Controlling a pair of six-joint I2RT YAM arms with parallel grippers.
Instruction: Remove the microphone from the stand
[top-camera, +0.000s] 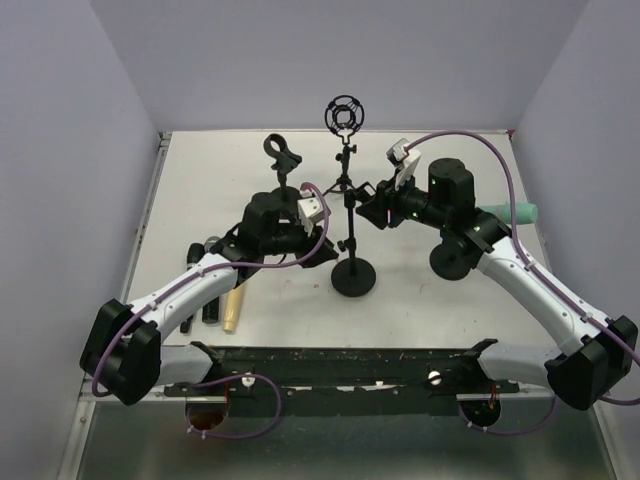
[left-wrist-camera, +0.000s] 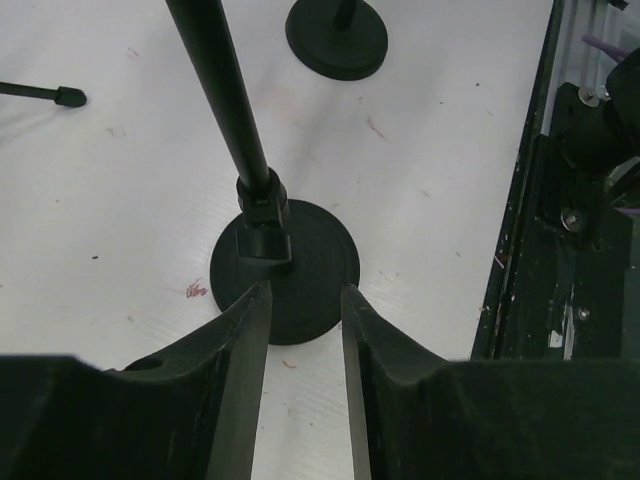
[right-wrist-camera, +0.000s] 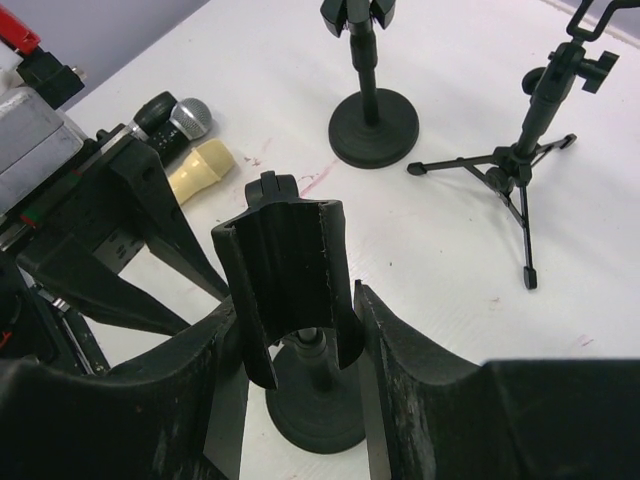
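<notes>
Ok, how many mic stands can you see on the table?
3. The middle stand, round-based, is in the centre of the view. The left stand is just left of it. The tripod stand is behind them. More may be hidden.

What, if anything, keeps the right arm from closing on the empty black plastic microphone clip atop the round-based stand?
Probably nothing. The right wrist view shows the clip already held between the fingers of the right gripper.
</notes>
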